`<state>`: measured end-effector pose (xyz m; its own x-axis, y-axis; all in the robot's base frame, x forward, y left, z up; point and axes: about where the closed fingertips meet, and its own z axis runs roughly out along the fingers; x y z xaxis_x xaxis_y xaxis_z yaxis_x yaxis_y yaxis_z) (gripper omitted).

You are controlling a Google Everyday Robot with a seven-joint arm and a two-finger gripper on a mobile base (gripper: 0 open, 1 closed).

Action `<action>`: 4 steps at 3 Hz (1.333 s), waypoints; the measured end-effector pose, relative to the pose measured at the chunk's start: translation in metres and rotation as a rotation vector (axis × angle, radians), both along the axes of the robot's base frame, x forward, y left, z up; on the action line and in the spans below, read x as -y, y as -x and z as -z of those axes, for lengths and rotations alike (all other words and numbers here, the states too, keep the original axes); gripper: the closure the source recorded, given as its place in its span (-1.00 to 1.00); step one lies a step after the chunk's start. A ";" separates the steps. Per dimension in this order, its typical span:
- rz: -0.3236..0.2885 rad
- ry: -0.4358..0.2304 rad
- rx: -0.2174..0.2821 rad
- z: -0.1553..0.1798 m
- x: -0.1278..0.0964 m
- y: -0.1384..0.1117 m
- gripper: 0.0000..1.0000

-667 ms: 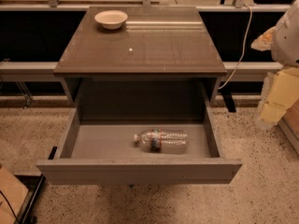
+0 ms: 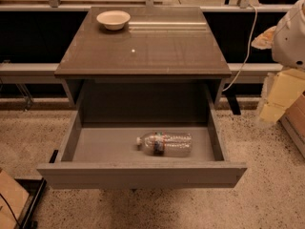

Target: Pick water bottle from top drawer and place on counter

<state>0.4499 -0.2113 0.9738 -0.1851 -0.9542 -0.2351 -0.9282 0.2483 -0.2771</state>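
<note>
Nothing has moved: the water bottle (image 2: 164, 143) lies in the open top drawer (image 2: 143, 174), unpicked. The gripper (image 2: 277, 98) hangs at three o'clock, spread wide open

A robot lab, by its speckled floor (image 2: 267, 199), metal rails (image 2: 28, 69), loose cable (image 2: 246, 42) and the gripper (image 2: 279, 97) at right.

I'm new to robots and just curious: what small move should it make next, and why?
Probably swing the gripper, now off to the right of the drawer, over the bottle. The bottle lies on its side in the open drawer, cap leftward, and nothing is holding it.
</note>
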 end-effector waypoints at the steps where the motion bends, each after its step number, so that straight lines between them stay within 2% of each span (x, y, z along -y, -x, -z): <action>1: 0.016 -0.071 -0.011 0.023 -0.017 -0.010 -1.00; 2: 0.007 -0.138 -0.026 0.064 -0.052 -0.035 -1.00; 3: -0.007 -0.178 -0.041 0.105 -0.076 -0.061 -1.00; 4: 0.067 -0.198 -0.056 0.147 -0.081 -0.091 -1.00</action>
<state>0.5404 -0.1300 0.8272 -0.2645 -0.8756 -0.4041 -0.9204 0.3543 -0.1652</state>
